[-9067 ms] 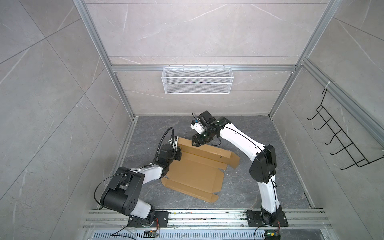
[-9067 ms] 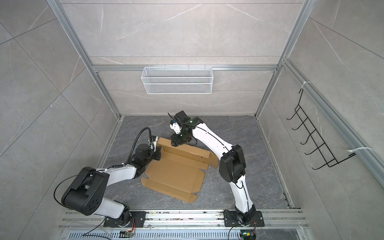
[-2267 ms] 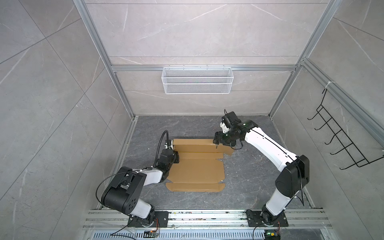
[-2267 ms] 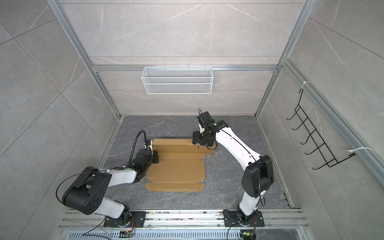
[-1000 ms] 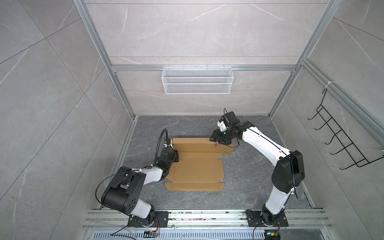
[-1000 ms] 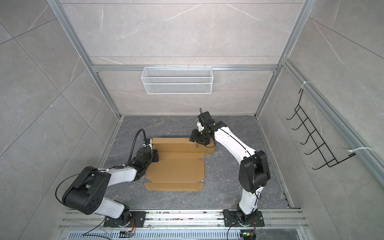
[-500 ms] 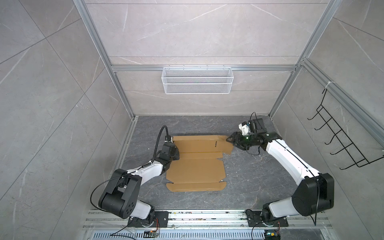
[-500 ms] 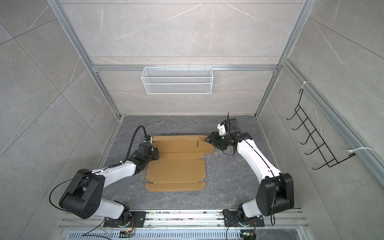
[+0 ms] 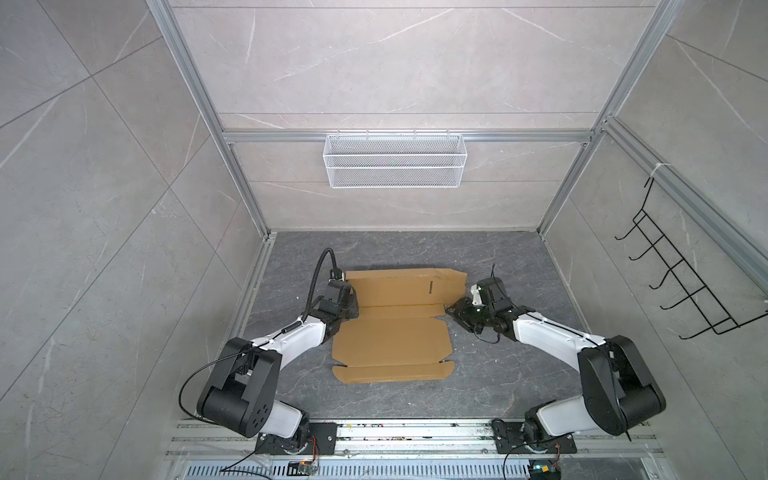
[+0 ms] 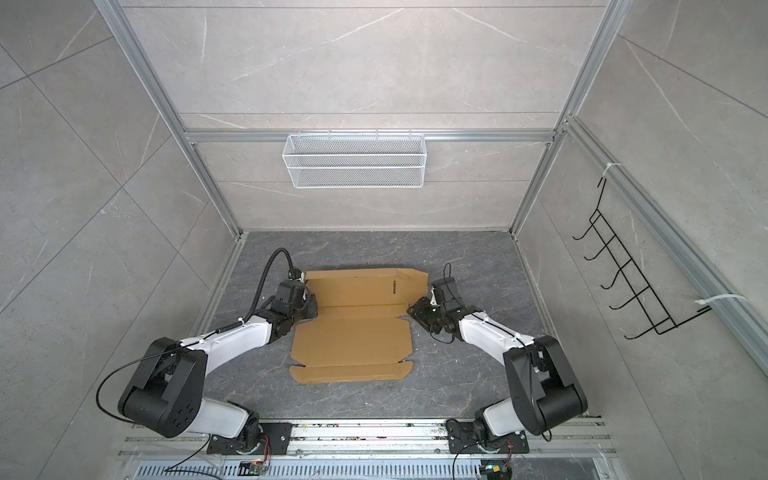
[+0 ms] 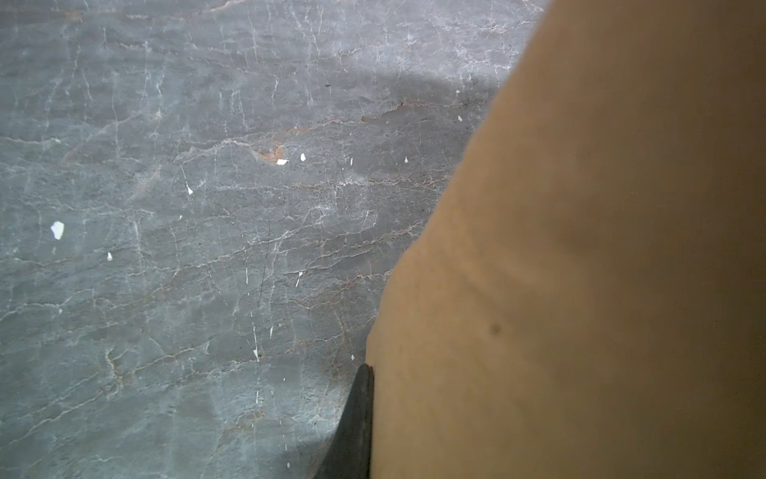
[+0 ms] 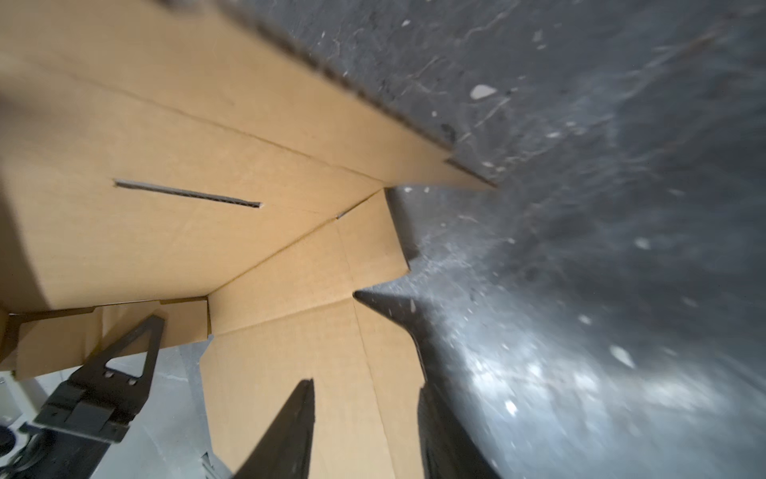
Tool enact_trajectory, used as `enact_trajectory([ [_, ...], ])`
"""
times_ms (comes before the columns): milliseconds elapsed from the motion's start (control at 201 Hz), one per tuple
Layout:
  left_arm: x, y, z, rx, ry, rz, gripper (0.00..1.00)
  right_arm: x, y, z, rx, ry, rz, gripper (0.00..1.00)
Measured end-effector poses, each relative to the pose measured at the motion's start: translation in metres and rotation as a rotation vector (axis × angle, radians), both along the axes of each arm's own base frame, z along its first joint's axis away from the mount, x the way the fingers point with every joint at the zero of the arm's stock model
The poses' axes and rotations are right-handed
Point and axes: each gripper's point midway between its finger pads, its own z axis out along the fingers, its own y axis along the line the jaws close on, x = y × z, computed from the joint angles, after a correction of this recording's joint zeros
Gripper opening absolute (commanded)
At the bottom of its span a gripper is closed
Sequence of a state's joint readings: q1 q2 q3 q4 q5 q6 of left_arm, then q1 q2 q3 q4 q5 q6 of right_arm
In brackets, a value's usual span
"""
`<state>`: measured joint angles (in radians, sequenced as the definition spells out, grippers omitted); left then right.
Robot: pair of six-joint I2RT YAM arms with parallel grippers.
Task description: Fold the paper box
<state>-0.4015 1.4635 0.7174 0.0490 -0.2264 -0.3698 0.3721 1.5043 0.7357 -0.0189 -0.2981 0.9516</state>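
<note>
- The box's base lies flat in the middle of the surface.
- The left pincer is clamped on the box's left edge, likely anchoring it.
- The right pincer, jaws apart, straddles the right flap, seemingly to fold it.

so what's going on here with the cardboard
Two robot arms are working on a paper box, which is a brown cardboard sheet lying mostly flat on the grey tabletop. The left gripper is shut on the sheet's left edge, near the far fold. The right gripper is at the right edge by the same fold. Its jaws are apart at a side flap and not visibly clamped on it. Nothing is box-shaped yet, so the folding looks to be at an early stage.
</note>
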Motion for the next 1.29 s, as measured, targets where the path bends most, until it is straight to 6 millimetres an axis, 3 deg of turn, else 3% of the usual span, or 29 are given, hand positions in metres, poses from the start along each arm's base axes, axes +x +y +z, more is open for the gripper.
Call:
enact_trajectory([
  [473,0.005,-0.005,-0.001,-0.005,0.024,-0.011,0.00,0.012,0.013,-0.040,-0.134,-0.060,-0.061,0.46],
  [831,0.005,-0.005,-0.001,-0.004,0.033,-0.011,0.00,0.027,0.018,-0.039,-0.174,-0.143,-0.068,0.45],
  [1070,0.005,-0.005,0.000,-0.004,0.032,-0.011,0.00,0.025,0.029,-0.034,-0.249,-0.199,-0.008,0.43],
  [1294,0.005,-0.006,-0.003,-0.012,0.040,-0.011,0.00,0.025,0.042,-0.020,-0.323,-0.251,0.067,0.33],
])
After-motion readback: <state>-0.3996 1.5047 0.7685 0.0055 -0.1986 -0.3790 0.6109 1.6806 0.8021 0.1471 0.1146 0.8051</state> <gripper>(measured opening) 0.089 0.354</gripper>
